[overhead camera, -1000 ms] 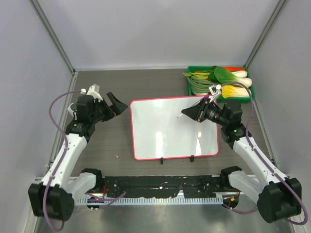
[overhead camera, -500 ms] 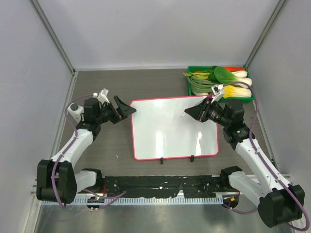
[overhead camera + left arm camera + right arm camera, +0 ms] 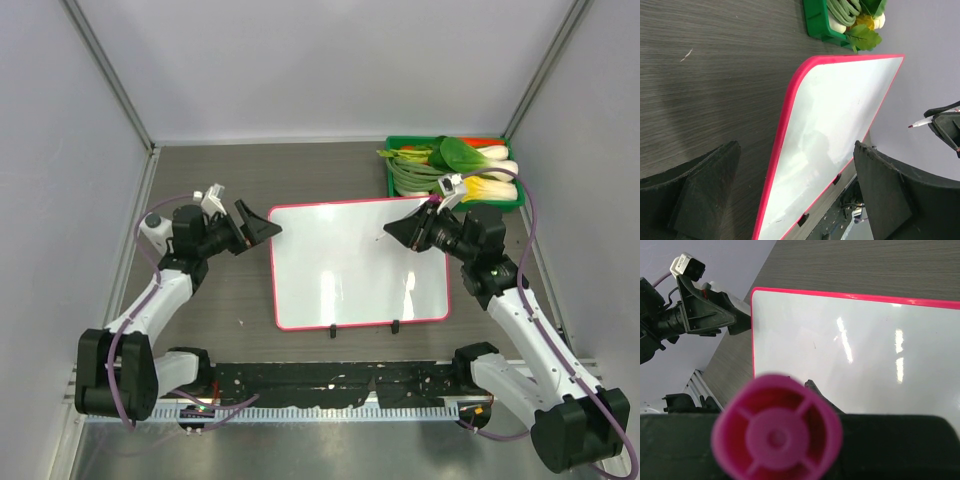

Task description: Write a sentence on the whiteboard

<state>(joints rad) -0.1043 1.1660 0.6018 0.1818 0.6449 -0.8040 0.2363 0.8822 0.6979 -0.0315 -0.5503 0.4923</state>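
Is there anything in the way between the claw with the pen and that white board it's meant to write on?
Nothing visible does. The right claw holds the marker over the far right part of the whiteboard, only board surface beneath it. The green tray sits beyond that corner, off to the side.

The whiteboard [image 3: 350, 265] is glossy, smooth white, framed in pink plastic. The table [image 3: 210, 300] looks matt, dark wood-grain. At two o'clock, the tray [image 3: 390, 185] is green plastic; the marker [image 3: 776, 432], pink plastic.

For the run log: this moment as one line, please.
left pincer: open, at far-left corner of whiteboard | right pincer: shut on marker, tip over whiteboard | whiteboard: nearly blank, one tiny mark
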